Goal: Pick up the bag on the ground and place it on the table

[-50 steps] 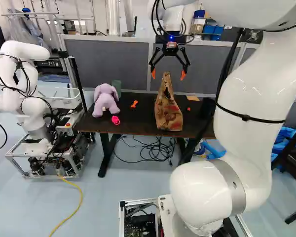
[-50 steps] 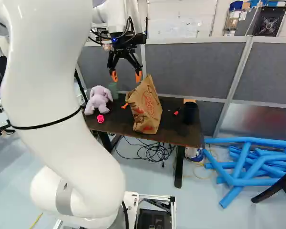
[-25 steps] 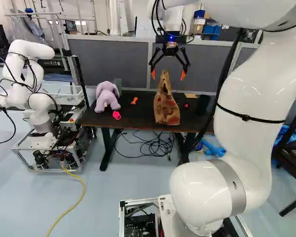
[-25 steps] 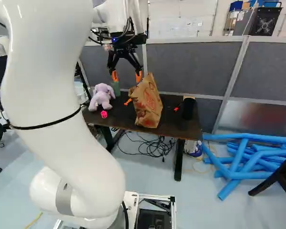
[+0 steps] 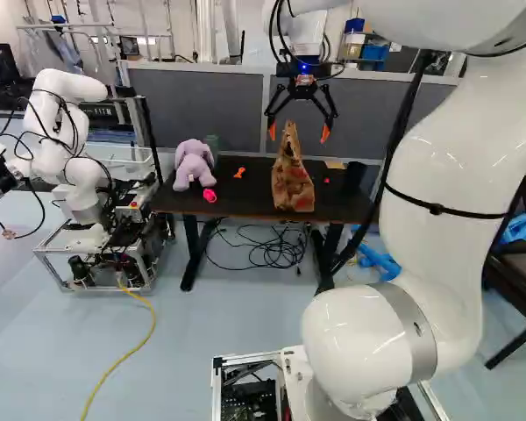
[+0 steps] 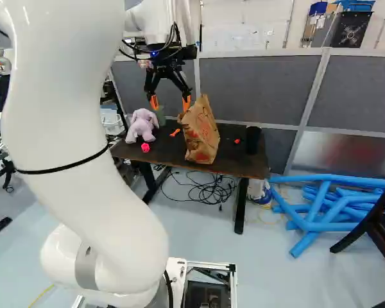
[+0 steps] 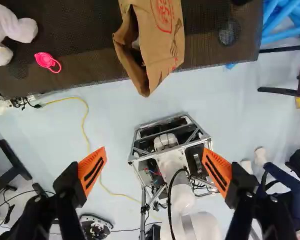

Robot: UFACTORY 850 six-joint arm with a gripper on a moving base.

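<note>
The claw (image 5: pixel 298 132) hung spread wide, its 2 orange pads (image 7: pixel 92 171) well apart. The bag (image 5: pixel 293 180) was ahead of the pads in the wrist view, apart from both, standing on the table (image 5: pixel 237 203), its top at 12 o'clock. Around the bag, in the left base view, I saw an orange bit (image 5: pixel 239 173) and the purple toy (image 5: pixel 193 165) at 9, and a red bit (image 5: pixel 326 181) at 3. Cables (image 5: pixel 267 250) lay on the floor towards 7. In the right base view, blue tubes (image 6: pixel 327 215) lay at 4 o'clock from the bag.
</note>
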